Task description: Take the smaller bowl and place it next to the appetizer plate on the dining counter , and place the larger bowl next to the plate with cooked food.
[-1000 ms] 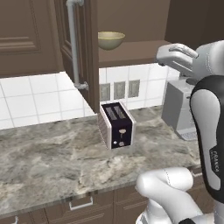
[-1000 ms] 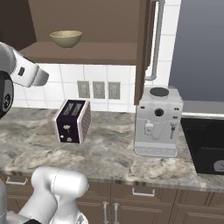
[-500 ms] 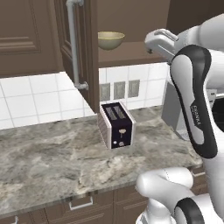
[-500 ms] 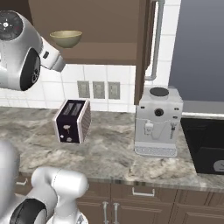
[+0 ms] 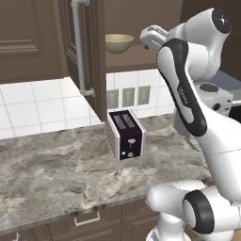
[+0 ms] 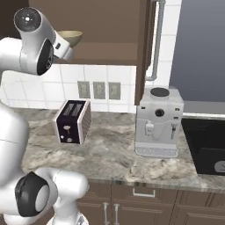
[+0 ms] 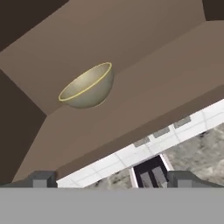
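The smaller bowl (image 5: 118, 42), olive-tan with a pale rim, stands upright on the shelf of an open wall cabinet. It also shows at the shelf's left end in the right base view (image 6: 72, 37). My gripper (image 5: 149, 36) is raised to shelf height just right of the bowl, a short gap away. In the hand view the bowl (image 7: 87, 86) lies ahead, up and to the left, and the gripper (image 7: 113, 179) is open with its jaws wide apart and nothing between them. The larger bowl, both plates and the dining counter are out of view.
A dark toaster (image 5: 126, 135) stands on the marbled counter (image 5: 47, 164) below the shelf. The open cabinet door (image 5: 82, 52) with its long handle hangs left of the bowl. A grey coffee machine (image 6: 158, 122) sits to the right, beside a dark sink (image 6: 206, 149).
The arm has risen and swung its hand in towards the shelf, closer to the smaller bowl. The jaws have stayed open and the bowl has not moved.
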